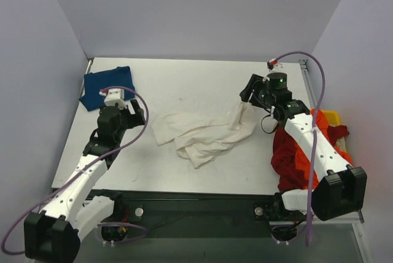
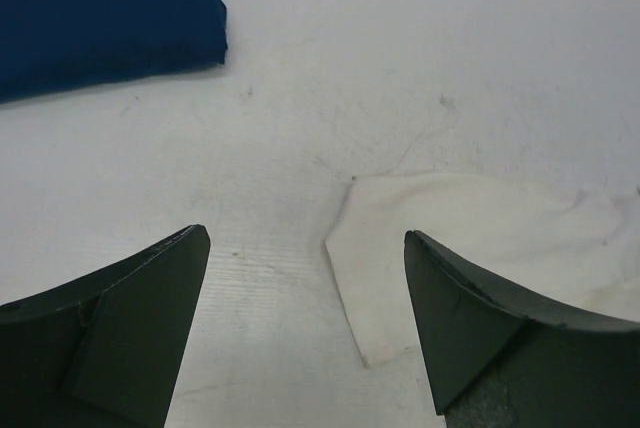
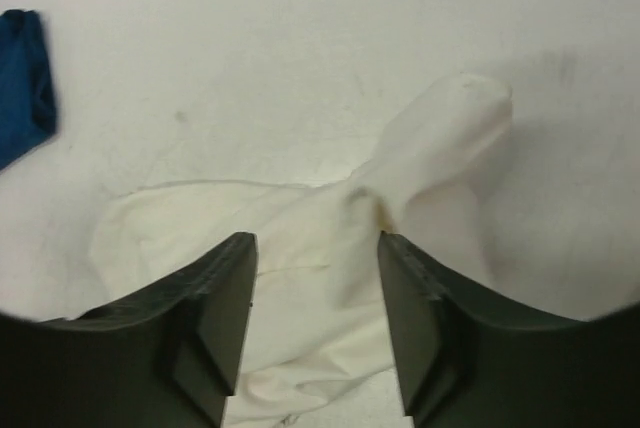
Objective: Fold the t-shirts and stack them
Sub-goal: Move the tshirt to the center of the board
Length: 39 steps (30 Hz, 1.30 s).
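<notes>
A crumpled cream t-shirt (image 1: 202,133) lies spread across the middle of the table. My right gripper (image 1: 247,95) hovers over its raised right end, and in the right wrist view that gripper (image 3: 315,238) stands open with the cream cloth (image 3: 440,148) lying loose below the fingers. My left gripper (image 1: 134,113) is open over bare table, just left of the shirt's left corner (image 2: 480,238); the left wrist view shows nothing held between the fingers of that gripper (image 2: 305,238). A folded dark blue t-shirt (image 1: 107,86) sits at the back left corner.
At the right edge, beside the right arm, dark red (image 1: 285,152) and bright orange (image 1: 320,146) shirts are heaped in and over a yellow bin (image 1: 331,115). The table's back edge meets the wall.
</notes>
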Each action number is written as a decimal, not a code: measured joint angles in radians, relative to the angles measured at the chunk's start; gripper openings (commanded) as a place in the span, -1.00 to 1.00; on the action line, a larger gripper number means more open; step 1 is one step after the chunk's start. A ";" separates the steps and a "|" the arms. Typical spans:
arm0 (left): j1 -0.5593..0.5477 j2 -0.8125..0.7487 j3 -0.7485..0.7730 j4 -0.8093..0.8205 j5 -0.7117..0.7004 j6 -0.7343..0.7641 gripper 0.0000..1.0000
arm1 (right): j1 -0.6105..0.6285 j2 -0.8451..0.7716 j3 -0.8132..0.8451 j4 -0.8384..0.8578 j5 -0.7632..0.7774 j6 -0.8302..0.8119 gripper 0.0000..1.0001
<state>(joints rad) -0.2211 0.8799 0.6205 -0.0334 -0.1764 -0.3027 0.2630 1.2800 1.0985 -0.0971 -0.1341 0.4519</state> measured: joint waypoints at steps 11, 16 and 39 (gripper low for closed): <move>-0.205 0.189 0.022 -0.070 -0.114 -0.032 0.56 | -0.009 0.037 -0.092 0.037 0.099 -0.014 0.33; -0.246 0.252 0.006 -0.082 -0.112 -0.082 0.49 | -0.021 0.036 -0.115 0.053 0.099 -0.032 0.34; -0.297 0.483 -0.031 -0.067 -0.010 -0.188 0.31 | -0.042 0.013 -0.148 0.097 0.039 -0.037 0.39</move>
<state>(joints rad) -0.5182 1.3632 0.5900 -0.1001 -0.1864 -0.4911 0.2211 1.2934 0.9504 0.0002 -0.0952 0.4152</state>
